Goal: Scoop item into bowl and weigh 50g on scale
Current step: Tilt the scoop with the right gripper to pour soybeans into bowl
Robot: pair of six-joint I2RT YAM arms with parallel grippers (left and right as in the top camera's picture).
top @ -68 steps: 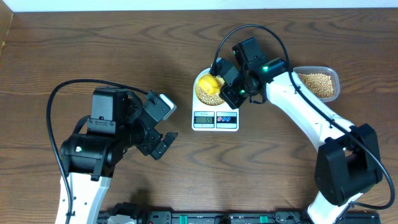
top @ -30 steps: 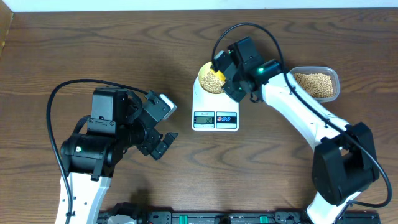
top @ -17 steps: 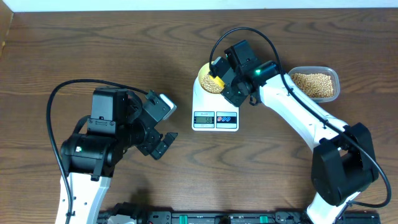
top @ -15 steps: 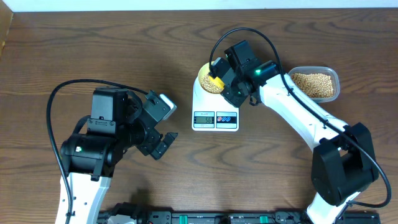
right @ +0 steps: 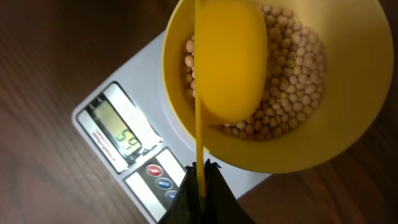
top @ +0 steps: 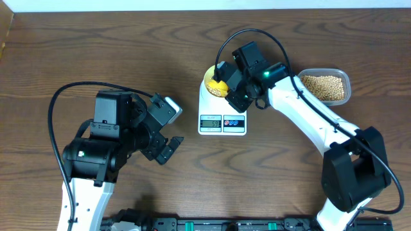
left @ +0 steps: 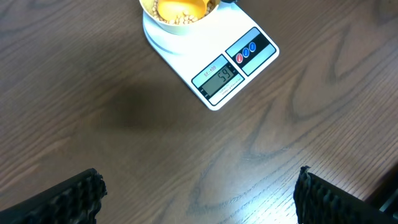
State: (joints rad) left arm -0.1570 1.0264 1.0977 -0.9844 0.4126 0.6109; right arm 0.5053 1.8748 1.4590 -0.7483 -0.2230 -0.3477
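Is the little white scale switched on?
On. The scale shows dark digits on its grey display; the reading is 59.

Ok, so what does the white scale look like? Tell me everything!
The scale is white, smooth plastic by the look, a rounded rectangle lying flat on the brown wooden table. Its front panel has a small grey screen showing two digits, seemingly 59, beside one red button and two blue buttons. On its round platform sits the yellow bowl of beans, with a yellow spoon above them. Nothing else touches it.
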